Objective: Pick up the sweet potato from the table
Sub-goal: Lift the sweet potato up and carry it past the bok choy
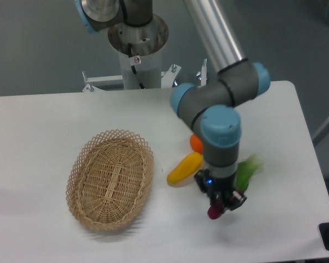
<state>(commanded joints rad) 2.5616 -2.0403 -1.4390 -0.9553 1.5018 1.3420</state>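
Note:
The sweet potato (214, 212) is a small magenta-purple piece showing between the fingers of my gripper (220, 204), near the front right of the white table (55, 120). The gripper points down at a slight tilt and its jaws are closed around the sweet potato. Most of the sweet potato is hidden by the fingers. It is clear of the tabletop.
A yellow-orange elongated vegetable (184, 169) lies just left of the gripper. A round orange fruit (196, 143) sits behind it, partly hidden by the arm. A green leafy vegetable (248, 169) lies to the right. A wicker basket (111, 178) stands at the left.

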